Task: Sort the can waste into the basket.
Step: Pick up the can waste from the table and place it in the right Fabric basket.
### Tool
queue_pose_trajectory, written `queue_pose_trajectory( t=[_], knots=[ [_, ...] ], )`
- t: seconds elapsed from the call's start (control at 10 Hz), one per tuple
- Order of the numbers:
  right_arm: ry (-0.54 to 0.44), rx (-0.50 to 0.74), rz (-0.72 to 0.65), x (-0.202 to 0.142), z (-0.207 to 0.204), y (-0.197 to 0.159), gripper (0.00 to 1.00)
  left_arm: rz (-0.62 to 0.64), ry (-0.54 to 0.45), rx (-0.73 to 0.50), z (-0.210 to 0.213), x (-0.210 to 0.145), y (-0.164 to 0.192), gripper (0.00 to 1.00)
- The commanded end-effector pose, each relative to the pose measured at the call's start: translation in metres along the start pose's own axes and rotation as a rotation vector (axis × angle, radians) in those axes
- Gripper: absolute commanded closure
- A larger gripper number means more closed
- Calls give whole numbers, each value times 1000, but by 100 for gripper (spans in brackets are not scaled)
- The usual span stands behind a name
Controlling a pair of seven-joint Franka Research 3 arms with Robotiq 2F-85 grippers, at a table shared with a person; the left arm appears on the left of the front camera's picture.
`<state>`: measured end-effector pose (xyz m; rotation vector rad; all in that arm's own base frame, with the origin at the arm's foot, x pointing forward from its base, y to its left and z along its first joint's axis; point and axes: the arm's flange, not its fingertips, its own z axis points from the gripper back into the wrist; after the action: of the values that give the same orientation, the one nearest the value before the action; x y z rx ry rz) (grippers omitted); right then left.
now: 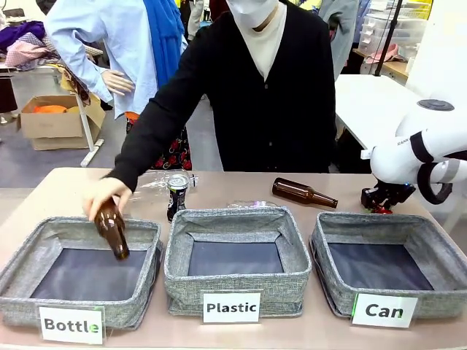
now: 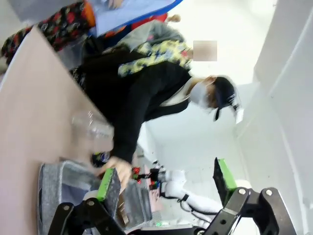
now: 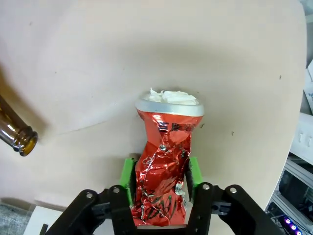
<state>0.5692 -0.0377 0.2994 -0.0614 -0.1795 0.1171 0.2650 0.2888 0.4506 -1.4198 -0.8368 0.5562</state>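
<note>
At your right gripper (image 3: 161, 177): both green pads clamped on the lower body of the crushed shiny red metal can (image 3: 167, 139); its silver rim points away from the wrist, over the bare beige table (image 3: 146, 49)
Right gripper, front view (image 1: 382, 200): you find it low, just behind the far rim of the Can basket
Can basket (image 1: 379, 221): grey fabric rectangular bin with a dark floor and a white "Can" label, at the robot's right end of the row
Left gripper (image 2: 165, 180): jaws spread wide, held up in the air
Black metal can with silver top (image 1: 177, 195): upright on the table, behind the gap between the Bottle bin and the Plastic bin, well apart from the Can basket
Bottle bin (image 1: 22, 310): grey fabric, left end of the row
Plastic bin (image 1: 182, 288): grey fabric, middle
Person's hand (image 1: 104, 195): grips a brown glass bottle (image 1: 113, 235), tilted, over the Bottle bin
Second brown glass bottle (image 1: 300, 192): lying on its side behind the gap between the Plastic bin and the Can basket; you see its open neck at the left edge of the right wrist view
</note>
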Motion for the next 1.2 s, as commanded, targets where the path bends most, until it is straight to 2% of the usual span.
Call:
queue_pose_trajectory(
  t=[0.0,0.1,0.2,0.7,0.9,1.0,1.1],
  knots=[
    [5,8,-13,7,1,0,100,3,-42,-53,24,27,-34,0],
    [1,11,-17,7,1,1,96,29,-20,-13,28,25,-37,0],
    [3,11,-19,6,0,1,100,22,-9,29,29,18,-35,0],
    [-28,1,-37,-1,13,-3,100,18,-18,39,21,7,-34,0],
    [-153,34,-63,-21,66,-9,100,16,-24,64,2,-2,-20,0],
    [-150,49,-51,-37,102,-11,100,37,28,50,-12,-14,-10,0],
    [-114,141,8,-60,134,-8,100,39,86,34,-26,-27,4,0]
  ],
)
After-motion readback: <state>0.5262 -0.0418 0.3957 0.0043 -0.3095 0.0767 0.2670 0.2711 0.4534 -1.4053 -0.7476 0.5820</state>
